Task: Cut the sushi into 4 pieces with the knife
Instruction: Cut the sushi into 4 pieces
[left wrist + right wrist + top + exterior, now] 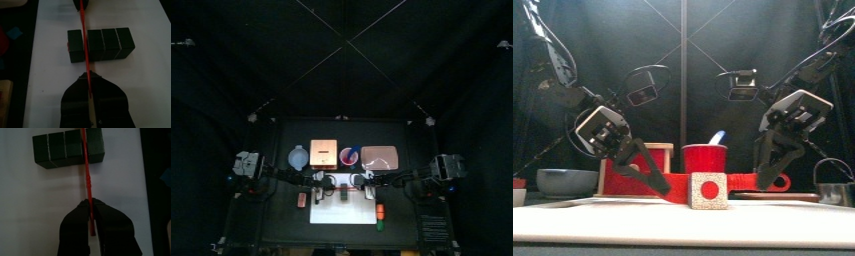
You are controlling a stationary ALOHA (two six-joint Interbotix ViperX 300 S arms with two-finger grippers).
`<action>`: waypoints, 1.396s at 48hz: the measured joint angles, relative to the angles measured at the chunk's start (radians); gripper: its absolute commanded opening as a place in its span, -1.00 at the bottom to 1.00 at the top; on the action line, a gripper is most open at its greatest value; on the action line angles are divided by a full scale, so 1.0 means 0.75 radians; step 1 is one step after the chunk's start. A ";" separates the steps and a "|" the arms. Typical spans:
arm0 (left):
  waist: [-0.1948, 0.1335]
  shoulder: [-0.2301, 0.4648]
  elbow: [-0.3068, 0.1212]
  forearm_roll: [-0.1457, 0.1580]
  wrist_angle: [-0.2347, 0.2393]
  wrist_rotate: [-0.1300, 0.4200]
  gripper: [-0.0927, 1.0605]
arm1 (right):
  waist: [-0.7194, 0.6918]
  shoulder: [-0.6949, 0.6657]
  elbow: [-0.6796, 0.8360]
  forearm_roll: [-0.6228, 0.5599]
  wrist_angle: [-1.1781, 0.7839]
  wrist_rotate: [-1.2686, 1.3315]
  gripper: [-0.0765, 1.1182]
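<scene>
The sushi roll (110, 44) is a row of dark green blocks lying on the white cutting board (147, 75), one end block parted from the rest. A thin red knife (83, 35) lies across it at the seam beside one end block. My left gripper (87, 77) is shut on one end of the knife. My right gripper (89, 203) is shut on the same red knife (86, 173), which reaches over the roll (60, 145). In the front view the roll (710, 190) shows end-on between the left gripper (647, 178) and the right gripper (770, 172).
Behind the board stand a blue-grey bowl (298, 157), the wooden box (326, 155), the red cup (704, 160) with a blue knife (716, 137), and the pink tray (381, 157). A metal cutter (832, 186) sits at the right. Small toys (381, 213) lie beside the board.
</scene>
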 measured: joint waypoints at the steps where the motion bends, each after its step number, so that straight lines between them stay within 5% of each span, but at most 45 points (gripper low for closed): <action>1: 0.008 -0.004 0.000 0.006 0.002 0.000 -0.37 | -0.006 0.000 0.002 -0.004 0.000 0.000 -0.76; 10: 0.057 -0.045 0.000 0.059 0.018 0.006 -0.37 | -0.043 -0.018 0.000 -0.016 0.004 0.002 -0.76; 24: 0.045 -0.127 0.020 0.086 0.022 0.010 -0.37 | -0.010 -0.090 -0.008 -0.006 0.022 0.004 -0.76; 39: -0.088 -0.268 0.051 0.104 0.022 0.000 -0.38 | 0.110 -0.172 -0.008 0.043 0.025 0.008 -0.76; 67: -0.076 -0.200 0.059 0.076 -0.072 -0.002 -0.38 | 0.106 -0.164 -0.008 0.018 0.018 0.006 -0.76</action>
